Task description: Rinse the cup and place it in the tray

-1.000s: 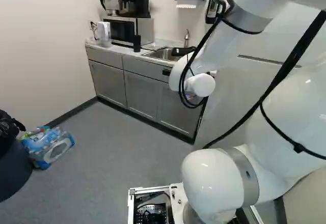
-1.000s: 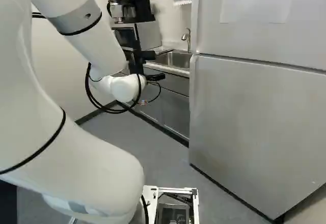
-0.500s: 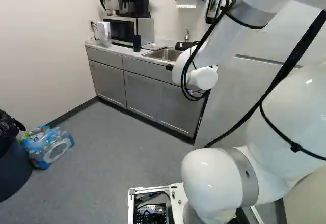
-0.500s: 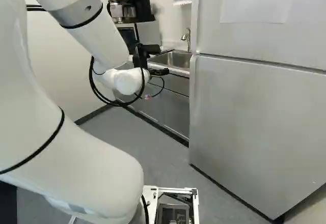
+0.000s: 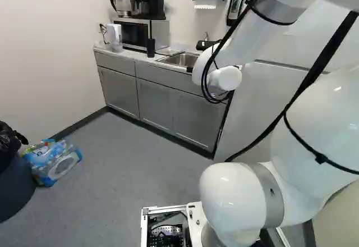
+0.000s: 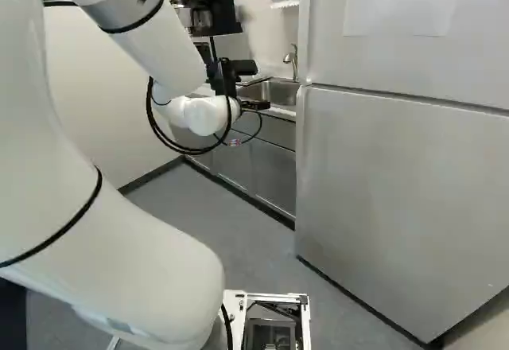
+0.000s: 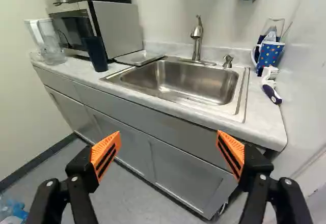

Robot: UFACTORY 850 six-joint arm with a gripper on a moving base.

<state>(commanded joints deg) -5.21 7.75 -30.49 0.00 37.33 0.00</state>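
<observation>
Bin: dark bin (image 5: 12,188) at the left of the left base view, black bag over its top.
Bottles: wrapped pack of bottles (image 5: 53,160) on the floor beside it.
Pitcher: clear pitcher (image 7: 49,46) near the left end of the counter (image 7: 153,105), by the microwave.
Microwave: microwave (image 7: 117,28) toward the counter's back edge, coffee maker (image 5: 147,0) and glass pot (image 5: 122,4) on top.
Dark cup: dark cup (image 7: 96,54) upright on the counter, just ahead of the microwave's near corner. One of two candidates for the task's cup; which one is meant cannot be told.
Tray: flat tray (image 7: 138,57) between microwave and sink, toward the back edge.
Sink: metal sink (image 7: 196,86) set into the counter, faucet (image 7: 197,35) at its rear rim.
Claw: claw (image 6: 253,87) open, orange pads well apart, both clear of either cup; the wrist view shows the counter's front edge and the cabinet doors (image 7: 186,170) beyond them.
Soap pump: small pump (image 7: 228,61) at the sink's rear rim, right of the faucet.
Spotted mug: blue spotted mug (image 7: 270,54), the other candidate, at the counter's back right corner.
Brush: dark-handled brush (image 7: 271,90) near the counter's right edge, forward of the mug.
Fridge: large grey fridge (image 6: 398,191) just right of the counter.
</observation>
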